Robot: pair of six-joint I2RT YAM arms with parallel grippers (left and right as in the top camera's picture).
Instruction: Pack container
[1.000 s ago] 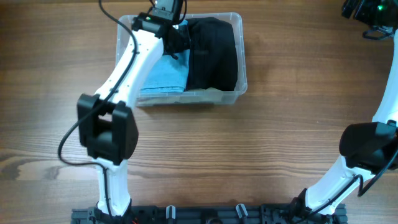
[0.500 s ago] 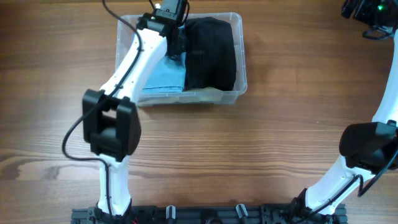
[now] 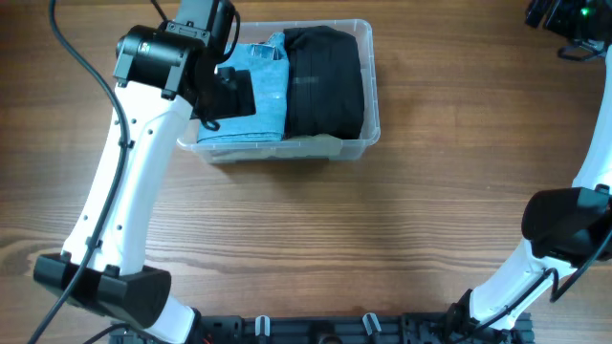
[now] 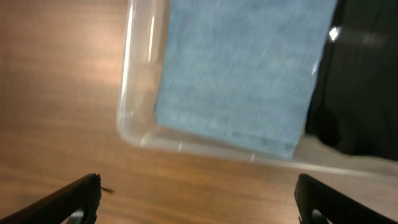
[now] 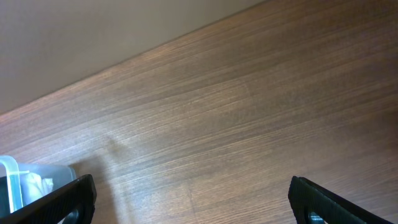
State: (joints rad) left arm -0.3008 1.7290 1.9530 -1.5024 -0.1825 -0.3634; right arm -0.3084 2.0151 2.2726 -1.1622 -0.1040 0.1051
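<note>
The clear container (image 3: 373,91) stands at the back of the table. Inside it a folded light-blue cloth (image 3: 266,96) fills the left half and a black garment (image 3: 325,81) the right half. My left gripper (image 3: 232,94) hangs open above the container's left side, with nothing between its fingers. In the left wrist view the blue cloth (image 4: 242,74), the black garment (image 4: 360,74) and the container's rounded corner (image 4: 130,134) lie below the open left gripper (image 4: 196,202). My right gripper (image 3: 564,24) is at the far right back, open and empty (image 5: 191,199) over bare wood.
The wooden table (image 3: 316,239) surrounds the container on all sides. One corner of the container (image 5: 12,171) shows at the lower left of the right wrist view. The arm bases stand along the front edge (image 3: 316,330).
My left gripper has opened and pulled up and to the left, out of the container. The blue cloth stays lying inside. The right arm has not moved.
</note>
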